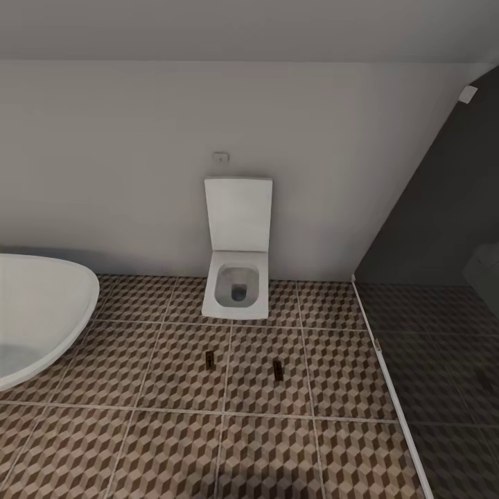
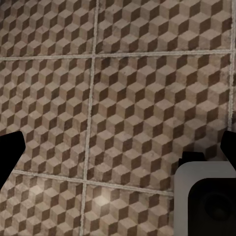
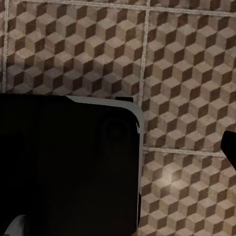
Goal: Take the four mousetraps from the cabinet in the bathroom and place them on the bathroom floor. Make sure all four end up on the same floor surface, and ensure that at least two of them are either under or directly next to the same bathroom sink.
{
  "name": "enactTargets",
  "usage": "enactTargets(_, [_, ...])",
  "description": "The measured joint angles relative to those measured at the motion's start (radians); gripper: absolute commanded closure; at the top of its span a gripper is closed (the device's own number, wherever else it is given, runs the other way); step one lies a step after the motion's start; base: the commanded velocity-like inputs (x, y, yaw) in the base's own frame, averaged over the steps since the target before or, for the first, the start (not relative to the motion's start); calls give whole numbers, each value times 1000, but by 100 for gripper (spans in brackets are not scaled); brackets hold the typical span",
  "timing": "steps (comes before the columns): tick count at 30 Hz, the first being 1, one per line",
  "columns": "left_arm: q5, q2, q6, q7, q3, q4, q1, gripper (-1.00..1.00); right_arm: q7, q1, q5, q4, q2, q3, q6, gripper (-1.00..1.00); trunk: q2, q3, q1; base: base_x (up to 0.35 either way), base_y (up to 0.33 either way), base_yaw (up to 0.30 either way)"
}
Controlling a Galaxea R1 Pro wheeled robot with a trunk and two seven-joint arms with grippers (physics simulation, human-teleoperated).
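We see two mousetraps (image 1: 209, 357) (image 1: 278, 369) on bathroom floor (image 1: 173, 388) before toilet (image 1: 237, 283), long axes pointing toward it; left gripper (image 2: 118, 152) fingers wide apart, empty; right gripper's opening unclear; nearer arm unclear

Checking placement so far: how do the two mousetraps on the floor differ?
The left mousetrap lies in front of the toilet's left edge, nearer the bathtub; the right mousetrap lies off the toilet's right side, closer to the camera. Both lie flat on the bathroom floor, lengthwise toward the wall.
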Motion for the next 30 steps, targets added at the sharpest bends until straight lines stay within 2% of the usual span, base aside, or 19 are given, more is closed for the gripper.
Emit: enactTargets(30, [0, 0, 0, 0, 0, 0, 0, -100, 0, 0, 0, 0, 0, 0, 0, -100, 0, 0, 0, 0, 0, 0])
